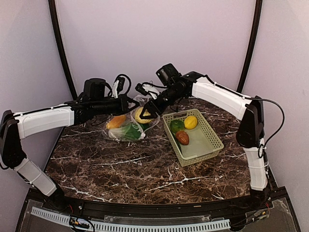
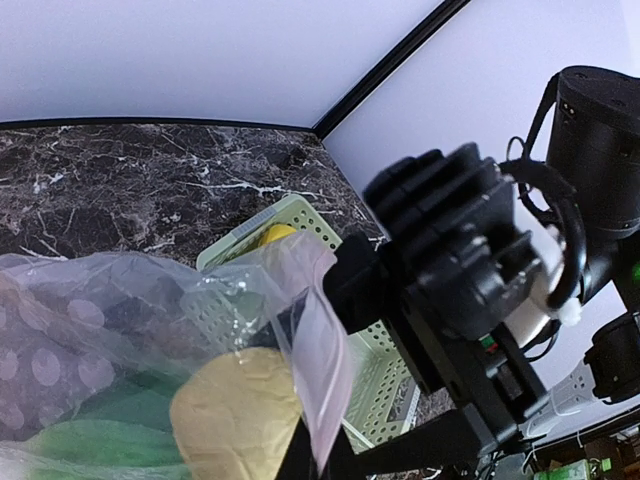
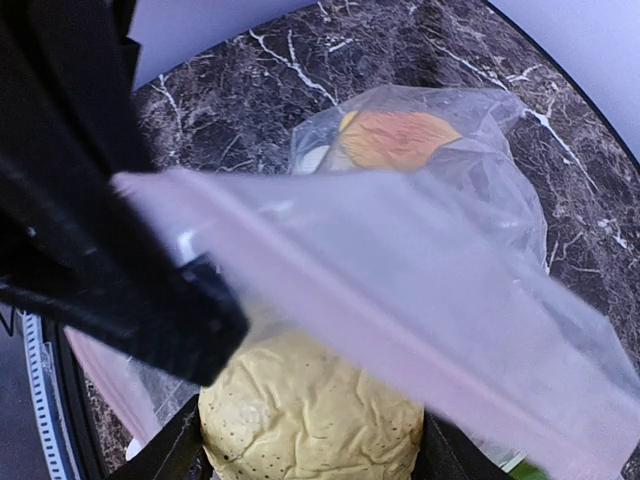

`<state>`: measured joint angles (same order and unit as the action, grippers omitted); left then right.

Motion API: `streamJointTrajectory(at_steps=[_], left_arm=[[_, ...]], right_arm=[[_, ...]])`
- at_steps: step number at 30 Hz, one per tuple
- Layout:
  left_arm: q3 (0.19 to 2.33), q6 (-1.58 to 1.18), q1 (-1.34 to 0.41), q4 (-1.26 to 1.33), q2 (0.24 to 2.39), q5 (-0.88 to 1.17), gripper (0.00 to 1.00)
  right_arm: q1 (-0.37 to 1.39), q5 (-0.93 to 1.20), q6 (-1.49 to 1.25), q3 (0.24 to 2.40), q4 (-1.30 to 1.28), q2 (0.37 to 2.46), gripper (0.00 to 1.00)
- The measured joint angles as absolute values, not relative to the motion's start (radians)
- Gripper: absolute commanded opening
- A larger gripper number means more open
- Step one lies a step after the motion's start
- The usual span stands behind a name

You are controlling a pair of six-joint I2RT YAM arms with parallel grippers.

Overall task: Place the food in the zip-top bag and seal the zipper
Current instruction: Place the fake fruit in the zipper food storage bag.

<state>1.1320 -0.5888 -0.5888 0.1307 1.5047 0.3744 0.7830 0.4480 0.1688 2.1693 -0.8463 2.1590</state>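
Top external view: the left gripper (image 1: 129, 104) reaches in from the left to the middle of the frame and meets the raised mouth of the zip-top bag (image 1: 126, 129). The bag lies on the dark marbled surface (image 1: 145, 169) just left of centre. An orange-yellow piece (image 1: 116, 121) and green produce (image 1: 131, 131) show through its clear plastic. The right gripper (image 1: 146, 113) comes in from the upper right and is clamped on a pale yellow piece (image 1: 141, 115), held at the bag's mouth. Right of the bag stands a light green basket (image 1: 212, 140). In it are the lemon (image 1: 190, 122), the green pepper (image 1: 176, 125) and the red-brown piece (image 1: 182, 137).

Left wrist view: the bag fills the lower left. The pale yellow piece sits at its opening in the lower centre, and the pink zipper (image 2: 322, 370) runs down beside it to the bottom edge. The black body of the right gripper crosses the right half of the frame, with the basket behind it.

Right wrist view: the pale yellow piece sits at the bottom centre, pinched between the right gripper's two fingers (image 3: 172, 455). The pink zipper stretches taut from the upper left to the lower right. Its upper end is nipped by the left gripper's black finger, so that gripper is pressed together on the bag's edge. The orange-yellow piece lies inside the bag at the upper centre.
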Motion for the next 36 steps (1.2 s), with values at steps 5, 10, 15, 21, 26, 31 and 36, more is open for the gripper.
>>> streamJointTrajectory(at_steps=[5, 10, 15, 21, 26, 31, 36], left_arm=[[1.091, -0.655, -0.549, 0.194, 1.505, 0.422, 0.01], [1.067, -0.707, -0.498, 0.242, 1.505, 0.455, 0.01], [1.045, -0.742, -0.47, 0.279, 1.505, 0.478, 0.01], [1.036, -0.753, -0.457, 0.284, 1.504, 0.497, 0.01], [1.024, -0.776, -0.404, 0.291, 1.497, 0.519, 0.01], [1.04, -0.764, -0.333, 0.255, 1.485, 0.525, 0.01], [1.107, -0.677, -0.326, 0.138, 1.455, 0.489, 0.01]], right_arm=[[0.8, 0.366, 0.15, 2.271, -0.836, 2.251, 0.6], [0.813, 0.343, 0.149, 2.334, -0.807, 2.296, 0.76], [0.83, 0.355, 0.165, 2.353, -0.774, 2.292, 0.84], [0.838, 0.453, 0.205, 2.267, -0.765, 2.191, 0.87], [0.837, 0.458, 0.266, 2.147, -0.758, 2.012, 0.98], [0.797, 0.42, 0.32, 1.982, -0.724, 1.832, 0.99], [0.648, 0.403, 0.358, 1.789, -0.677, 1.742, 0.95]])
